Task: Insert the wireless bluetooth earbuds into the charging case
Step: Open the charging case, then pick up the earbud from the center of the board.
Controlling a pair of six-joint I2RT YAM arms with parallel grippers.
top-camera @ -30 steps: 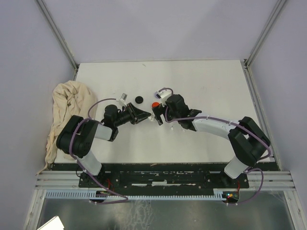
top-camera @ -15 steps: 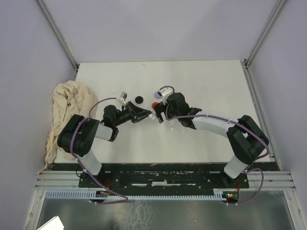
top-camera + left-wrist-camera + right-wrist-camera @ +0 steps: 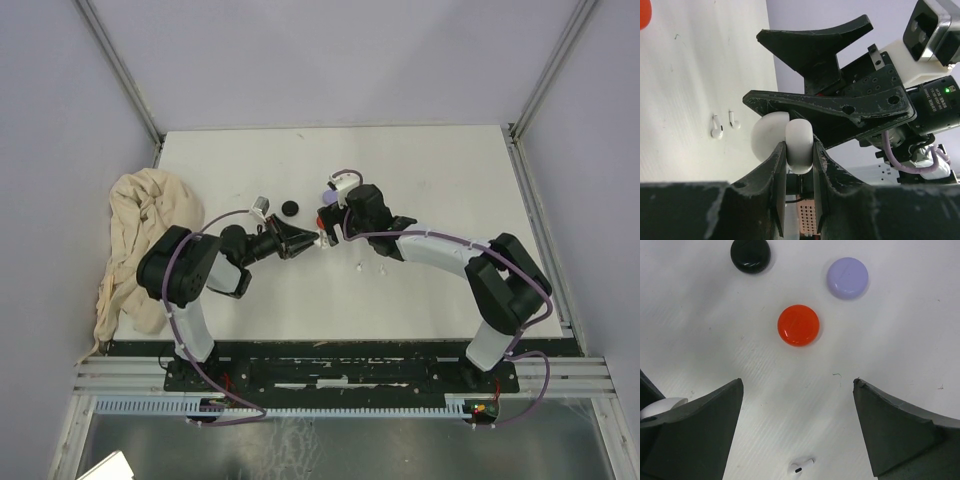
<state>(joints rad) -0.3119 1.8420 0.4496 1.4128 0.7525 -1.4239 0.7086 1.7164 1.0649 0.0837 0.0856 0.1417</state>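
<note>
Both wrists have shifted since a second ago: the left gripper [image 3: 308,241] has turned slightly in place and the right gripper [image 3: 327,227] has swung toward 12 o'clock, and the two nearly meet at mid-table. Seen from its own wrist camera, the left gripper's fingers [image 3: 780,165] are clamped on a white charging case [image 3: 799,142]. One rounded white half is pinched between the pads and a second bulges out at its 9 o'clock, with the right arm's black fingers just beyond. The right gripper's jaws stand wide apart with nothing between them. In its wrist view one white earbud [image 3: 801,467] lies on the table [image 3: 430,180] at 6 o'clock of the gap. A sliver of the white case peeks past the finger at 8 o'clock. The left wrist view shows a pair of white earbuds [image 3: 716,128] lying side by side on the table, apart from the case; the edge of the red disc shows at the top-left corner. Farther out, the red disc [image 3: 798,325] sits at 12 o'clock of the open jaws. The lilac disc [image 3: 847,278] lies at 1 o'clock and the black disc [image 3: 750,255] at 11 o'clock, all three apart from one another. From above, the left arm's silvery wrist camera shows near the black disc, and a crumpled cream cloth [image 3: 135,235] drapes the table's 9 o'clock edge.
</note>
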